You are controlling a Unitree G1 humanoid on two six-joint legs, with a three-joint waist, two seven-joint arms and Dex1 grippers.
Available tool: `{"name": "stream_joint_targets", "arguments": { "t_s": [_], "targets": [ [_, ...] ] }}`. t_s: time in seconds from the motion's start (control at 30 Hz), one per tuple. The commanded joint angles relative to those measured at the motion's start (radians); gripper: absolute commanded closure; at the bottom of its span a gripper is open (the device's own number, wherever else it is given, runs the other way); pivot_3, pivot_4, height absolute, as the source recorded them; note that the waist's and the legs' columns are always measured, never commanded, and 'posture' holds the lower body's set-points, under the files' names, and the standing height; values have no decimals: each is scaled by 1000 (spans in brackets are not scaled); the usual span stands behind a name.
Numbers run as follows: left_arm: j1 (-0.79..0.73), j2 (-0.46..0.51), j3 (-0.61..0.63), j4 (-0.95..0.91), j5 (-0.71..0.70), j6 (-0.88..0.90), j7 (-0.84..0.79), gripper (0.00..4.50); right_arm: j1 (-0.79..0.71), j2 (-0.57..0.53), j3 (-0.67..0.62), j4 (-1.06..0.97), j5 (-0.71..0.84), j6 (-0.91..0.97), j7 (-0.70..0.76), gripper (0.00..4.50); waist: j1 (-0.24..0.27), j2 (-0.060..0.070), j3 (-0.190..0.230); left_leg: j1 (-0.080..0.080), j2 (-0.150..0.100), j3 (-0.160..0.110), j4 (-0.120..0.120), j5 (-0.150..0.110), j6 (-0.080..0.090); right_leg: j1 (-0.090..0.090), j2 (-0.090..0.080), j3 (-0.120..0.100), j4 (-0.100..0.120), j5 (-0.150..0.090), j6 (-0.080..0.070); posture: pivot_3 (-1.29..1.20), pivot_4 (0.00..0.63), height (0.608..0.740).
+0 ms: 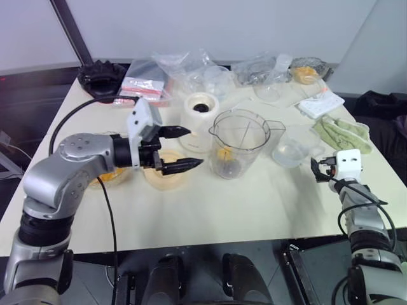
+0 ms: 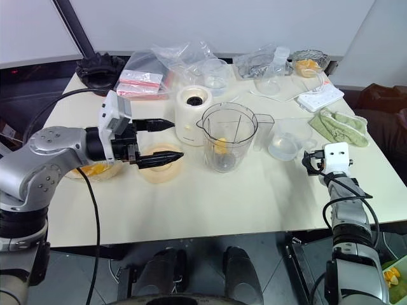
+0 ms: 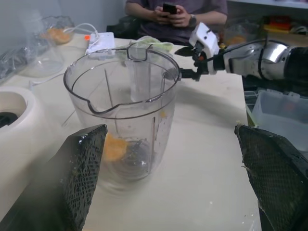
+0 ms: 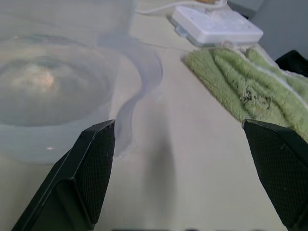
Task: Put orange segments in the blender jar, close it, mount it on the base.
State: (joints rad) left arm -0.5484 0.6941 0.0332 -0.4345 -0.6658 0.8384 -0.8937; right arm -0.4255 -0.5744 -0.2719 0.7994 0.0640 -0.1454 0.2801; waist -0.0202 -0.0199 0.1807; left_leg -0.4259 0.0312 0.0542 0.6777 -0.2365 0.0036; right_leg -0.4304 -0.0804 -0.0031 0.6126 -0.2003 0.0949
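Note:
The clear blender jar (image 1: 238, 141) stands upright and uncovered at the table's middle, with one orange segment (image 3: 114, 147) at its bottom beside the dark blade hub. Behind it to the left stands the cream-white base (image 1: 200, 113). More orange segments (image 2: 95, 170) lie in a bowl under my left forearm. My left gripper (image 1: 183, 148) hovers just left of the jar, open and empty, pointing at it. Over the table's right side my right gripper (image 1: 316, 170) is open and empty, facing a small clear cup (image 4: 48, 86).
A pale orange lid (image 1: 166, 173) lies below the left gripper. A green cloth (image 1: 343, 132) and a white power strip (image 1: 320, 103) sit at the right. Plastic bags (image 1: 184, 67) and a black ridged object (image 1: 100, 76) line the far edge. A seated person (image 3: 175, 17) holds a phone.

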Motion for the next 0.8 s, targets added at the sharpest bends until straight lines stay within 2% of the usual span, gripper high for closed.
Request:
{"name": "stream_joint_targets", "arguments": {
  "t_s": [0.03,0.3,0.43,0.47,0.5,0.7,0.73,0.8],
  "targets": [
    [-19,7,16,-22,-21,-3,8,72,-65,-17,-1,66,-6,-58,-18,177,-1,0,0,0,0,0,0,0,0,0,0,0,0,0,0,0,150,740],
    [-3,53,21,-50,-56,20,-6,72,-231,-1,6,265,-4,-102,-75,177,-3,0,1,0,0,0,0,0,0,0,0,0,0,0,0,0,150,740],
    [-7,63,25,-53,-60,24,13,72,-266,-1,10,320,-8,-115,-94,177,-5,0,1,0,0,0,0,0,0,0,0,0,0,0,0,0,150,740],
    [-7,63,26,-55,-60,26,18,0,-269,-1,9,327,-6,-119,-98,719,-5,0,1,0,0,0,-1,0,0,0,0,0,0,0,0,0,150,740],
    [-5,62,31,-61,-67,32,27,0,-273,0,8,330,-3,-122,-98,982,-6,0,1,0,0,0,-1,0,0,0,0,0,0,0,0,0,150,740],
    [2,73,46,-78,-99,57,51,0,-273,17,7,334,5,-136,-94,4076,1,1,1,0,0,0,-1,0,0,0,0,0,0,0,0,0,150,740],
    [-3,77,47,-75,-103,59,52,0,-272,19,5,334,10,-135,-92,4460,0,1,1,0,0,0,-1,0,0,0,0,0,0,0,0,0,150,740],
    [-10,84,48,-70,-110,62,54,0,-271,24,-2,340,22,-130,-90,4460,3,1,1,0,0,-1,-1,0,0,1,0,0,0,0,0,0,150,740]
  ]
}}
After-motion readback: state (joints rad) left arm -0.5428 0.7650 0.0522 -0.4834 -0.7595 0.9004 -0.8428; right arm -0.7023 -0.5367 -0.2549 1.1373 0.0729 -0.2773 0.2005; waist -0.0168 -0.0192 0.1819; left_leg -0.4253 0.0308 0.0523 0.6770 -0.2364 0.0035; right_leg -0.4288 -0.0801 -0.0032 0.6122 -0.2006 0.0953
